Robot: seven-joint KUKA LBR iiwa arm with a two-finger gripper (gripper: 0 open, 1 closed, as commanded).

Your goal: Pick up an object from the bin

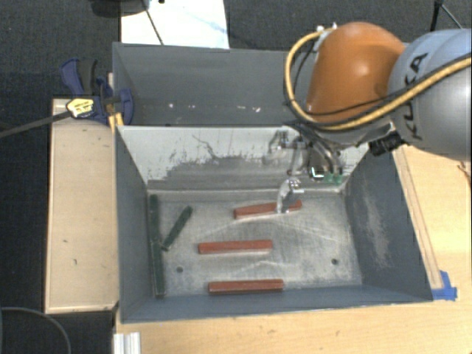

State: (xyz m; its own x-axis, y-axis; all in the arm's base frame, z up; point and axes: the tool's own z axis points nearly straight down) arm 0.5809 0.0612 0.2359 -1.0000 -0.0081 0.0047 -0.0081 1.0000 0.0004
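My gripper (288, 200) hangs low in the back right part of the bin, its tip at the right end of a red-brown flat bar (259, 211) that lies slightly tilted on the floor. Whether it touches the bar I cannot tell. A second red-brown bar (234, 247) lies a little nearer the front, to the gripper's left. A third red-brown bar (245, 287) rests close to the front wall.
A long dark green stick (155, 245) lies along the left wall, and a shorter dark green stick (177, 227) leans diagonally beside it. The arm with its orange cover and cables reaches in over the back right corner.
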